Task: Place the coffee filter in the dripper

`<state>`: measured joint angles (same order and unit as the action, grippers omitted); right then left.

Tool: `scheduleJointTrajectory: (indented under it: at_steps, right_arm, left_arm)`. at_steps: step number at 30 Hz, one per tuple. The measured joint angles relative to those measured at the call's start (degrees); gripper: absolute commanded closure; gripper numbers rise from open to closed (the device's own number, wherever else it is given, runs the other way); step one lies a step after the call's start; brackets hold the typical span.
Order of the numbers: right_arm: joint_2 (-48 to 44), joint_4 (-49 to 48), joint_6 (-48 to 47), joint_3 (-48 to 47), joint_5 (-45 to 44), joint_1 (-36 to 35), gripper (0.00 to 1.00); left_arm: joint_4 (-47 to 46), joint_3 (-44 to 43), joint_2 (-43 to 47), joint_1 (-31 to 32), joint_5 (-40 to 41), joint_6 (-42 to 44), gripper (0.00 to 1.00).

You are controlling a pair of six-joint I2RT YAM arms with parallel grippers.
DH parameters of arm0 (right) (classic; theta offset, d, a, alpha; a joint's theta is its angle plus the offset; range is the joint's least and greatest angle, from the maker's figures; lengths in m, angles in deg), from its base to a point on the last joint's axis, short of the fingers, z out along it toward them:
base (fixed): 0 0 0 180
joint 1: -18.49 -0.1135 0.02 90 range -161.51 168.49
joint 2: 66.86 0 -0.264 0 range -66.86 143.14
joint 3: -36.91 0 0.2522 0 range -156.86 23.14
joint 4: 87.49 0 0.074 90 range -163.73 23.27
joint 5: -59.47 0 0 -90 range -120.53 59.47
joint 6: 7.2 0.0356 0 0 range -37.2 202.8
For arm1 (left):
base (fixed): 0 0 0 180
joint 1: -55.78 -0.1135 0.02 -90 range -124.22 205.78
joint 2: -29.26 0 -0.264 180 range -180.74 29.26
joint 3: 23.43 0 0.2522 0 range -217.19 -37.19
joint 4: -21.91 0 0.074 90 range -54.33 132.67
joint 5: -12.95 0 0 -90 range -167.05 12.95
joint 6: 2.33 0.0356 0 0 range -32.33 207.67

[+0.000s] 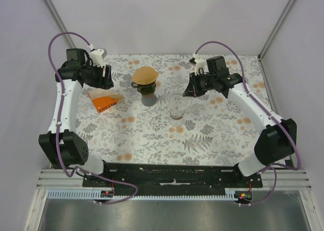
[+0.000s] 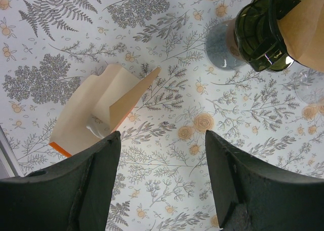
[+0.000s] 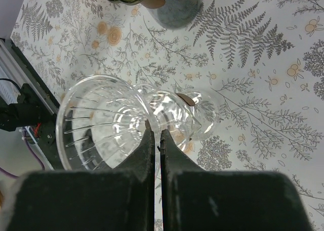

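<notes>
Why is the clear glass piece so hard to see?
Right wrist view: the clear ribbed glass dripper is see-through with bright reflections; the right black end effector near the lens looks soft. Left wrist view: a glare spot on the dark green glass dripper. Top view: even light, soft shadows.

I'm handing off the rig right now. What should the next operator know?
Left gripper: open, empty, above the table between the filter pack and the green dripper.
Right gripper: shut, holding the rim of the glass dripper.
Done: a brown filter sits in the green dripper, its edge standing up unevenly.
Left: check that the filter is seated. The glass dripper is empty, in case that one was meant.
</notes>
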<state>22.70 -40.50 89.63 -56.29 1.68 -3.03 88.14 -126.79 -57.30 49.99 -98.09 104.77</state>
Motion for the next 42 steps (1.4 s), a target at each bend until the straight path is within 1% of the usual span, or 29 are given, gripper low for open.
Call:
scheduleJointTrajectory:
  at_steps: [7,8,12,15,17,20,23,25,26,31,33,38,42]
  right_arm:
    - [-0.6,0.4,-1.2,0.0,-1.6,0.2,1.00]
    - [-0.6,0.4,-1.3,0.0,-1.7,0.2,0.98]
    - [-0.6,0.3,-1.4,0.0,-1.7,0.3,0.72]
    - [-0.6,0.3,-1.9,0.0,-1.7,0.3,0.57]
    - [-0.6,0.4,-2.1,0.0,-1.6,0.3,0.52]
    - [-0.6,0.8,-2.4,-0.7,-1.6,0.3,0.47]
    - [-0.9,1.0,-3.1,-2.3,-1.4,0.4,0.43]
    - [-1.7,1.1,-3.9,-3.4,-1.2,0.5,0.42]
    - [-2.4,1.0,-4.2,-3.8,-1.1,0.5,0.41]
    - [-7.1,1.0,-6.4,-4.2,-1.0,2.2,0.38]
    - [-8.3,1.0,-7.0,-4.2,-1.0,3.1,0.38]
    - [-8.9,0.9,-7.6,-3.7,-0.8,4.6,0.37]
    - [-8.9,1.2,-7.9,-3.2,-0.4,5.0,0.37]
  left_arm:
    - [0.1,0.0,0.0,0.0,0.0,0.1,0.26]
    - [0.2,0.0,0.0,0.0,0.0,0.2,0.26]
    - [0.2,0.0,0.0,0.0,0.0,0.3,0.26]
    - [0.2,0.0,0.0,0.0,0.1,0.5,0.27]
    - [0.2,0.0,0.0,0.0,0.2,0.8,0.28]
    - [0.2,0.0,-0.5,0.0,1.2,1.6,0.33]
    - [0.2,0.0,-2.4,0.1,1.8,3.0,0.41]
    - [0.4,-0.5,-5.2,0.5,3.1,4.5,0.46]
    - [0.4,-0.7,-7.0,0.8,3.7,5.2,0.47]
    - [1.0,-0.7,-14.3,3.5,7.7,8.7,0.47]
    - [1.2,-0.8,-16.2,5.1,9.0,10.0,0.45]
    - [0.6,-1.1,-19.3,8.5,11.0,12.5,0.43]
    - [-0.6,-1.6,-21.8,9.1,13.8,13.5,0.44]
